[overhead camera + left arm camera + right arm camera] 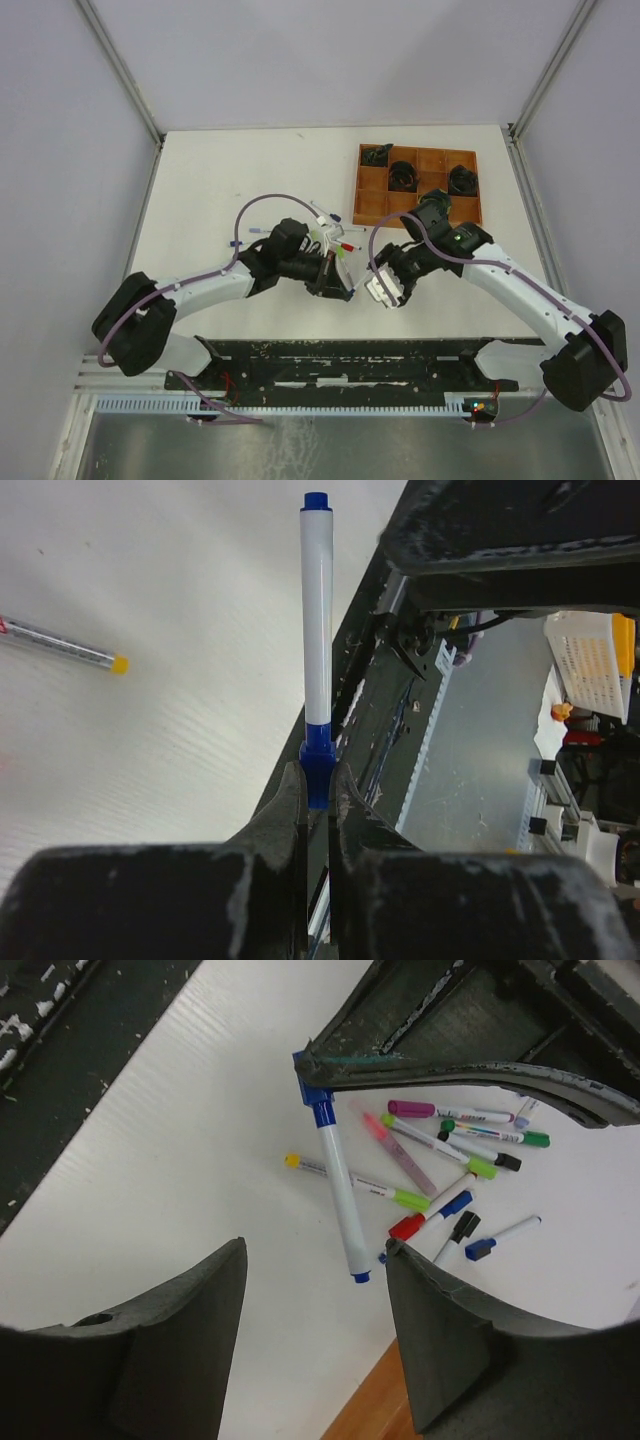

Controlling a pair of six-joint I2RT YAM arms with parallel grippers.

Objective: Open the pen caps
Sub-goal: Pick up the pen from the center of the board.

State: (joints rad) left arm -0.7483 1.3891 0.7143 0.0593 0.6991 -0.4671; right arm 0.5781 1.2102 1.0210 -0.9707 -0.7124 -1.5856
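Blue pen (pixel 317 620) is pinched at its blue cap (pixel 318 765) by L gripper (pixel 318 780); R gripper (pixel 315 1245) is held spread near pen's free end.

The white table (pixel 230 170) bears a loose scatter of pens (pixel 440 1146) near its middle, several lying across one another. A brown tray (pixel 372 208) sits flat on it, just beyond them toward the far right.

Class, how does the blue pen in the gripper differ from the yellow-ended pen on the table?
The blue pen is clamped by its cap in the left gripper; the yellow-ended pen lies loose on the table. The blue pen has blue ends; the yellow-ended pen has a green cap. Both are slim, pale-barrelled and capped.
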